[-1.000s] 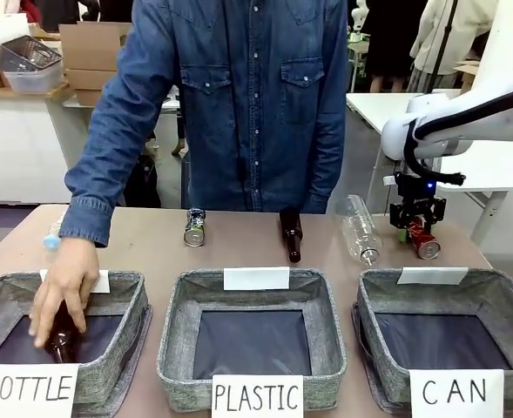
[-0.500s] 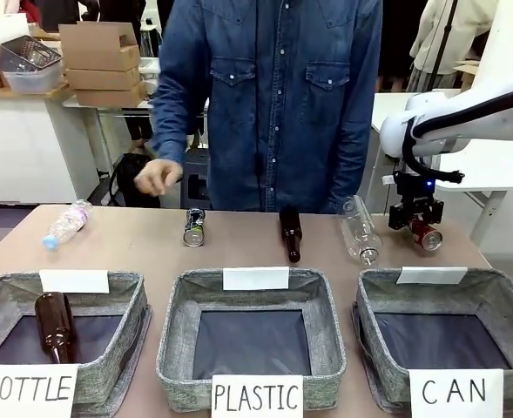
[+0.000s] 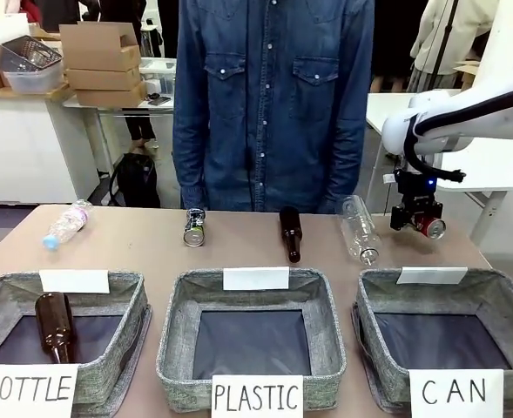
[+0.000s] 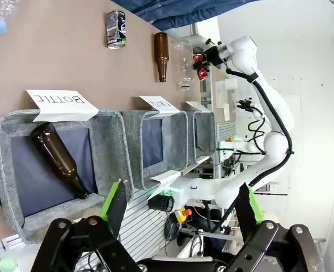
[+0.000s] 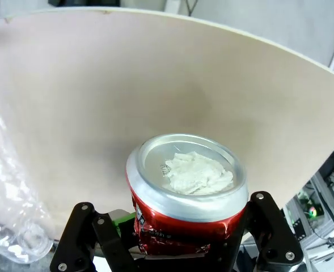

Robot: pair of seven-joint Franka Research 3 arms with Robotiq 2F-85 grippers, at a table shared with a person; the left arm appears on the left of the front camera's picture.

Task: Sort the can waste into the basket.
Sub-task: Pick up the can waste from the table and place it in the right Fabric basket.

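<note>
My right gripper (image 3: 420, 221) is shut on the red can (image 3: 430, 228), holding it at the table's far right, beyond the basket marked CAN (image 3: 509, 300). In the right wrist view the red can (image 5: 186, 195) sits between the fingers with its silver end up and white paper stuffed inside. The dark can with green-yellow print (image 3: 194, 226) lies at the far side of the table, left of centre, also seen as the dark can (image 4: 115, 29) in the left wrist view. My left gripper (image 4: 181, 212) hangs open, high over the table's left end.
A brown bottle (image 3: 53, 325) lies in the BOTTLE basket (image 3: 125, 292). The PLASTIC basket (image 3: 182, 300) stands in the middle. Another brown bottle (image 3: 291, 232), a clear plastic bottle (image 3: 359, 228) and a small clear bottle (image 3: 65, 224) lie along the far side. A person in denim stands behind the table.
My right gripper has closed on the red can. The person let go of the brown bottle in the BOTTLE basket, drew the hand back and now stands upright.
</note>
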